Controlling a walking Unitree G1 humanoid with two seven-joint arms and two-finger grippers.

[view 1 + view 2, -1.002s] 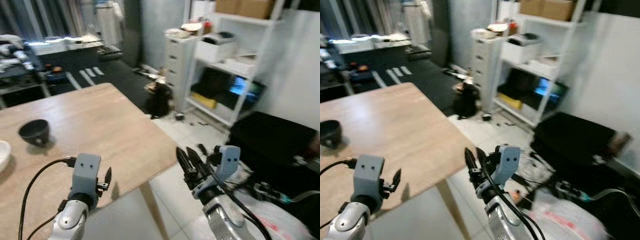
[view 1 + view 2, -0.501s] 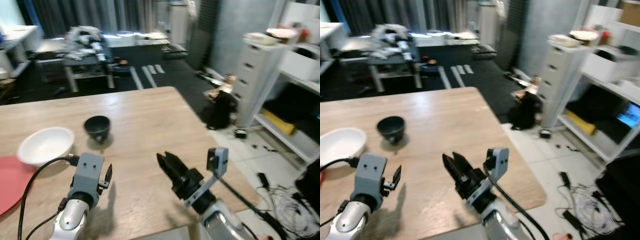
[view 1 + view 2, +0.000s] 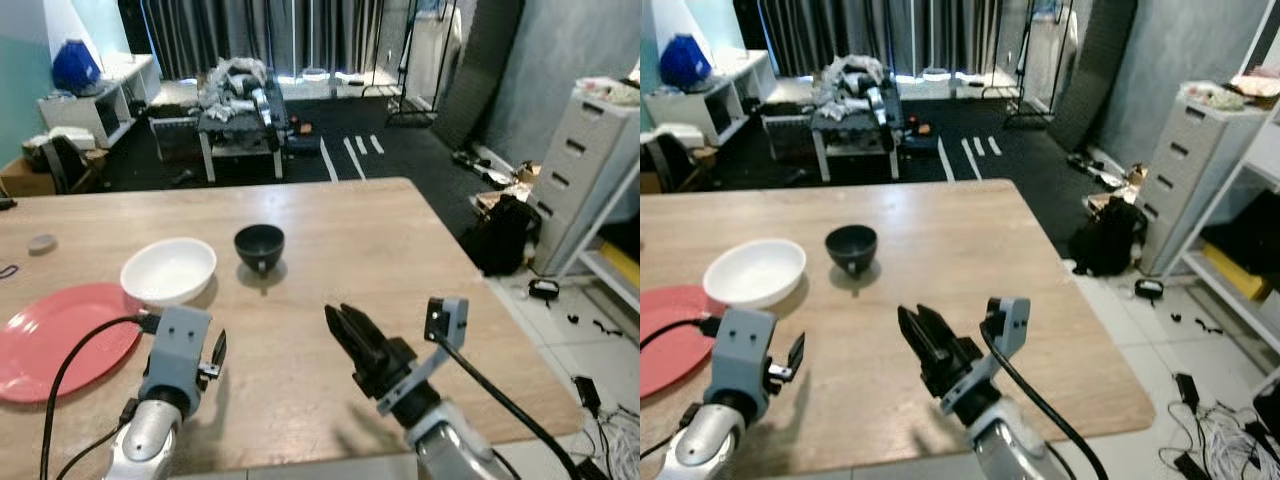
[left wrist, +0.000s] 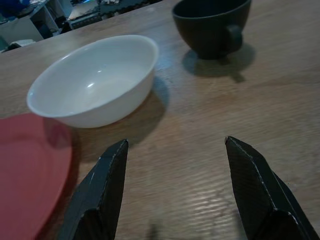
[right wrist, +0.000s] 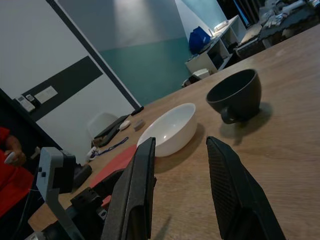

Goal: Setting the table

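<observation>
Grippers in the foreground, both raised over the near edge of the wooden table (image 3: 330,230) and holding nothing. The left gripper (image 4: 175,192) has its two black fingers spread wide, pointing toward the dishes. The right gripper (image 3: 350,335) reaches out over the middle of the tabletop, its fingers parted by a moderate gap, as its wrist view confirms.

Beyond the left gripper lies a red plate (image 3: 60,340), flat on the wood near the robot's left. A white bowl (image 3: 168,270) stands just beside the plate's far rim, upright and empty; whether the two touch cannot be told. A black cup (image 3: 259,245) with a small handle stands near the bowl on its right, apart from it and upright. Further left, toward the far table edge, a small grey round object (image 3: 41,243) rests on the wood.

Step in hand, by judgement: approach and choice of the first dish, since no piece is grasped and all three are grouped on one side. The next move likely calls for lowering a gripper onto one rim, cup or bowl, with the fingers straddling the wall before closing.

Background: dark curtains (image 3: 260,35) and a cluttered low table (image 3: 240,95).
</observation>
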